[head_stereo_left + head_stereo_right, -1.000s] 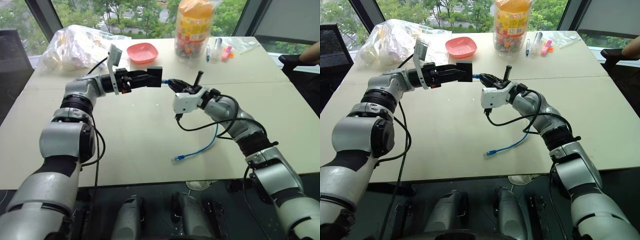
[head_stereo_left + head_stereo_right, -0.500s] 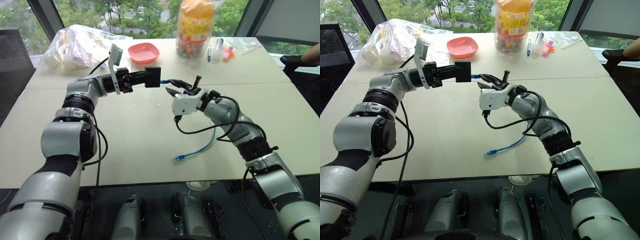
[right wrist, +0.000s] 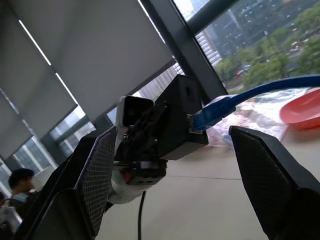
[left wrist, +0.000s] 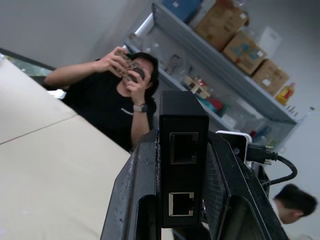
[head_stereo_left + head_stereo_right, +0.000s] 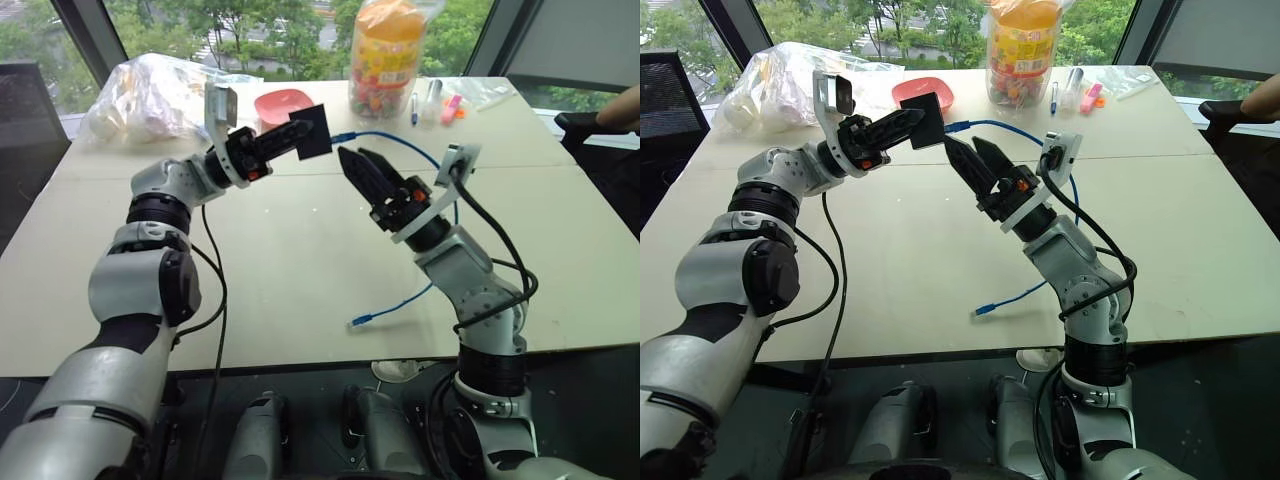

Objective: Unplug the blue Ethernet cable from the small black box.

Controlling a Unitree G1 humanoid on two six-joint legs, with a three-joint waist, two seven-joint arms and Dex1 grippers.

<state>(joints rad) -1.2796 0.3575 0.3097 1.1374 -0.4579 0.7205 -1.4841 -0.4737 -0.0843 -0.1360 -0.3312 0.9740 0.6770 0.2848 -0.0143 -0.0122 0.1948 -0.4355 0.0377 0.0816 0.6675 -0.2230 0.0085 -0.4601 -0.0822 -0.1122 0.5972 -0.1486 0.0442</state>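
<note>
My left gripper point(image 5: 297, 131) is shut on the small black box point(image 5: 312, 130), holding it tilted above the table. In the left wrist view the box point(image 4: 182, 165) sits between both fingers, and the two ports facing that camera are empty. The blue Ethernet cable point(image 5: 400, 145) is plugged into the box's far side, as its plug point(image 3: 212, 112) shows. It arches right, drops behind my right arm, and its free end point(image 5: 360, 320) lies on the table. My right gripper point(image 5: 353, 156) is open just right of the box, with nothing between its fingers.
At the back of the table stand a pink bowl point(image 5: 278, 100), a crumpled plastic bag point(image 5: 150, 95), a jar of sweets point(image 5: 385, 60) and some pens point(image 5: 432, 100). A person's arm point(image 5: 620, 105) rests at the right edge, and another person point(image 4: 125, 95) shows in the left wrist view.
My right gripper has let go of the cable's plug end and opened, and that arm has swung up with its fingers pointing upward. My left gripper has lifted and tilted the box.
</note>
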